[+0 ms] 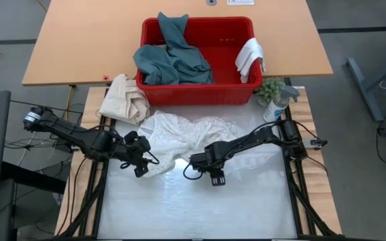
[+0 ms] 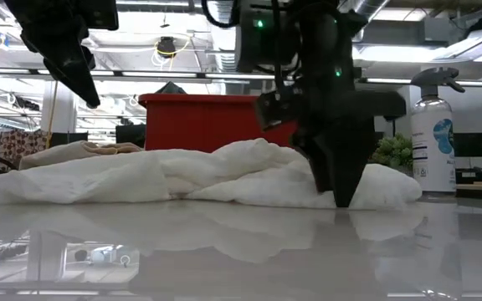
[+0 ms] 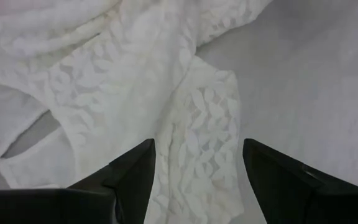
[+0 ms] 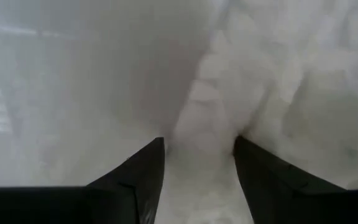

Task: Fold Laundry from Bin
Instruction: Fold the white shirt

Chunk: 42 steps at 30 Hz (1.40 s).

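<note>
White lace, high view: a white lacy garment (image 1: 186, 137) is seen spread and rumpled on the glossy table (image 1: 246, 207), just in front of the red bin (image 1: 196, 90). A teal-green garment (image 1: 173, 57) is piled inside the bin and a small white cloth (image 1: 250, 57) is draped over its right rim. A cream canvas bundle (image 1: 127, 97) is parked by the bin's left corner, a spray bottle (image 1: 277, 104) by its right.

Grippers, high view: the left gripper (image 1: 141, 161) is placed over the garment's left edge, the right gripper (image 1: 200, 164) at its front edge.

Low view: the garment (image 2: 199, 176) is shown as a low puffy heap, so it's judged light, floppy and shapeless. One arm's fingers are planted at the heap's right end, tips down at the table. The bin (image 2: 203, 121) is seen behind.

Left wrist view: the left gripper (image 3: 197, 168) is held partly open above a flat lace panel (image 3: 197, 124); nothing is gripped.

Right wrist view: the right gripper (image 4: 197, 162) is seen partly open, with a ridge of cloth (image 4: 213, 118) sitting between the fingers. Whether it's pinched yet can't be told.

Handling guess: lace is thin and snag-prone, and the slick table probably lets it slide. A hem or shoulder edge is best taken, not the bunched middle, so it can be pulled flat.
</note>
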{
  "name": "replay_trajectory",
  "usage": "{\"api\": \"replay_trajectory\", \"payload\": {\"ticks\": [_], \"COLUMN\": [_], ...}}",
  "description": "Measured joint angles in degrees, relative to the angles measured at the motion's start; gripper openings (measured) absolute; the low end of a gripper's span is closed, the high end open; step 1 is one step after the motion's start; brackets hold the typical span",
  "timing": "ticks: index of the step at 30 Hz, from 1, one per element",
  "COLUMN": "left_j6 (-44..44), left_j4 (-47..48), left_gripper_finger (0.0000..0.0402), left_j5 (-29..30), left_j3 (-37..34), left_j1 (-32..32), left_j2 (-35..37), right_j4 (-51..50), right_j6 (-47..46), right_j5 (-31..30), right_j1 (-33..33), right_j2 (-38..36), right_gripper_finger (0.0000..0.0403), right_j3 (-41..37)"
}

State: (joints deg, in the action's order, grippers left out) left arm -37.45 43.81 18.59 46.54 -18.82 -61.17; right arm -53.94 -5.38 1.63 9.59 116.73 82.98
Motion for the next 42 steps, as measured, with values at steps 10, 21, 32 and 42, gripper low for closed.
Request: {"api": "replay_trajectory", "payload": {"ticks": [10, 21, 32, 42], "left_j6": [-1.2, -4.2, -3.7, 12.0], "left_j4": [-7.4, -20.1, -32.2, -44.8], "left_gripper_finger": [0.0231, 0.0231, 0.0231, 0.0231], "left_j5": [-0.4, -6.8, -11.1, -2.5], "left_j3": [-5.2, -14.2, -18.7, -19.4], "left_j1": [-2.7, -4.8, -9.7, -13.1], "left_j2": [-0.2, -0.3, -0.3, -2.9], "right_j4": [-10.0, -30.1, -25.8, -22.5], "right_j6": [-5.2, -16.8, -23.5, -24.2], "right_j5": [-0.7, 2.2, 9.2, 9.0], "right_j1": [2.0, 12.5, 25.4, 27.3], "right_j2": [-1.0, -13.4, -14.0, -14.0], "right_gripper_finger": [0.0023, 0.0023, 0.0023, 0.0023], "right_j3": [2.5, 13.2, 2.2, -1.8]}}
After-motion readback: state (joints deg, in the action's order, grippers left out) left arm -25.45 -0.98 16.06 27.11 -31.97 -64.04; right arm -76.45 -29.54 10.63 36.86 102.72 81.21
